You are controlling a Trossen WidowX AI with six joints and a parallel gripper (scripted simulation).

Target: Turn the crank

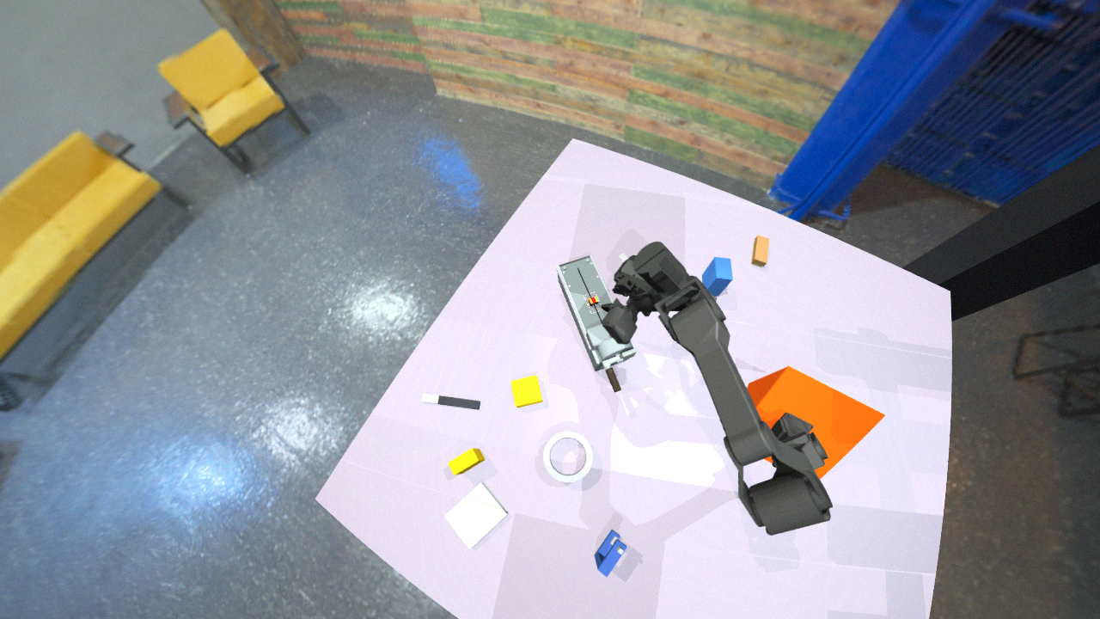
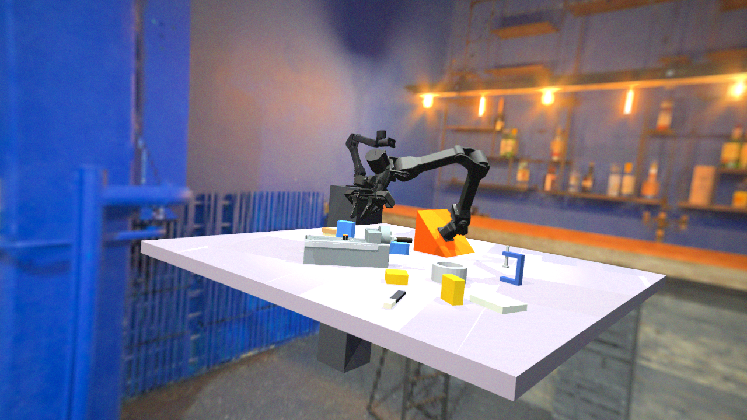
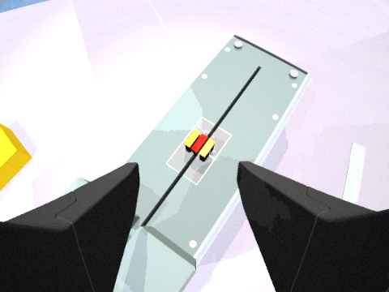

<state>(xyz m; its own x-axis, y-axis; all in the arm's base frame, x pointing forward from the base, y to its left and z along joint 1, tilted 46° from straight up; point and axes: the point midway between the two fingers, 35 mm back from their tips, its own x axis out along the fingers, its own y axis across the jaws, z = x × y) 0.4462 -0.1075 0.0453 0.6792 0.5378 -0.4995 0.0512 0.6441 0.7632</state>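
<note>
The grey machine (image 1: pixel 575 286) (image 2: pixel 344 255) (image 3: pixel 243 97) stands on the table. Its slide's red pointer (image 1: pixel 593 301) (image 3: pixel 199 143) sits between the two brass zero marks, one mark (image 3: pixel 192 139) on its left and the other mark (image 3: pixel 207 148) on its right. In the wrist view the pointer looks level with both. The crank's dark handle (image 1: pixel 613 380) (image 2: pixel 403 240) sticks out from the machine's end; it is out of the wrist view. My gripper (image 2: pixel 359 216) (image 3: pixel 188 171) is partly open and empty, above the machine and apart from the handle.
A white ring (image 1: pixel 546 468) (image 2: pixel 443 274), yellow blocks (image 1: pixel 527 390) (image 1: pixel 466 461), a black-and-white stick (image 1: pixel 459 402), a pale tile (image 1: pixel 476 516) and a blue clamp (image 1: pixel 608 555) (image 2: pixel 519 269) lie around. A blue block (image 1: pixel 718 275), an orange wedge (image 1: pixel 838 415) and a tan block (image 1: pixel 760 251) stand farther right.
</note>
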